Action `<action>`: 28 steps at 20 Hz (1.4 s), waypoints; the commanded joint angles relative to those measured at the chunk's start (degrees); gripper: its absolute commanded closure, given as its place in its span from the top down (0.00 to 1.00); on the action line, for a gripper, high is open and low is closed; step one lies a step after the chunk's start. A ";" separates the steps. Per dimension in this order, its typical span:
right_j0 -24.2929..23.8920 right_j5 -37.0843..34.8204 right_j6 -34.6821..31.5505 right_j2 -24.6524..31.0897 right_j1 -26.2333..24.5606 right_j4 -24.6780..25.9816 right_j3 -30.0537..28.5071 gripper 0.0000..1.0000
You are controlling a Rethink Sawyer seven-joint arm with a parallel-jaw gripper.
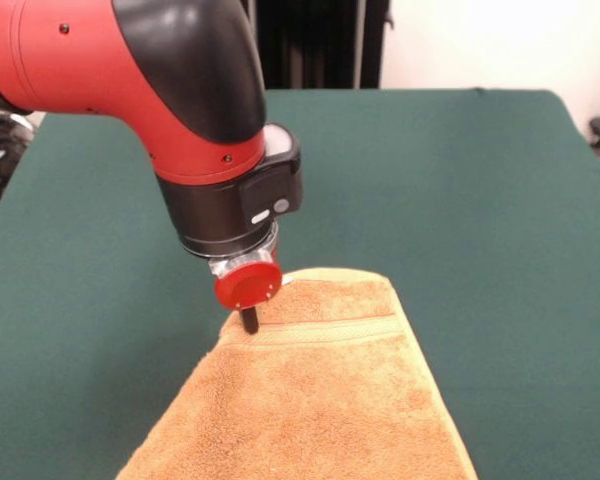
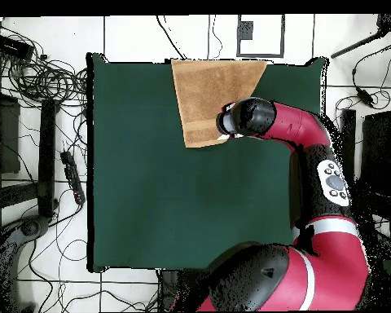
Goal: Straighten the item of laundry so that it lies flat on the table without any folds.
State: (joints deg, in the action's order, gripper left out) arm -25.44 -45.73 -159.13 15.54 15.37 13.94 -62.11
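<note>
The pincer point(image 1: 250, 322) pressed at the towel point(image 1: 320, 400) corner (grip state unclear), presumably to drag it flat across the desk point(image 1: 480, 200).

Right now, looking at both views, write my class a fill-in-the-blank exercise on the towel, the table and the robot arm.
1. The towel lies on a table covered in dark ____ cloth.
2. The towel's colour is orange-____.
3. The gripper touches the towel near its woven ____ band.
4. In the overhead view the towel lies at the table's ____ edge.

Missing words: green; tan; stripe; top
</note>
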 commanded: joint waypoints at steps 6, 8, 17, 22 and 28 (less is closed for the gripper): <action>4.69 9.02 3.68 2.49 -12.30 2.74 7.90 0.00; 5.03 11.70 2.65 1.98 -14.62 3.33 9.89 0.00; 3.58 24.22 0.90 3.54 -17.44 2.44 5.70 1.00; 4.17 23.58 0.72 3.23 -16.53 0.89 3.78 1.00; 2.95 23.71 4.18 4.90 -15.01 0.79 -0.14 1.00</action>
State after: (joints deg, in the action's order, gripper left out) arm -23.30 -24.72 -159.13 15.61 8.83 13.56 -53.00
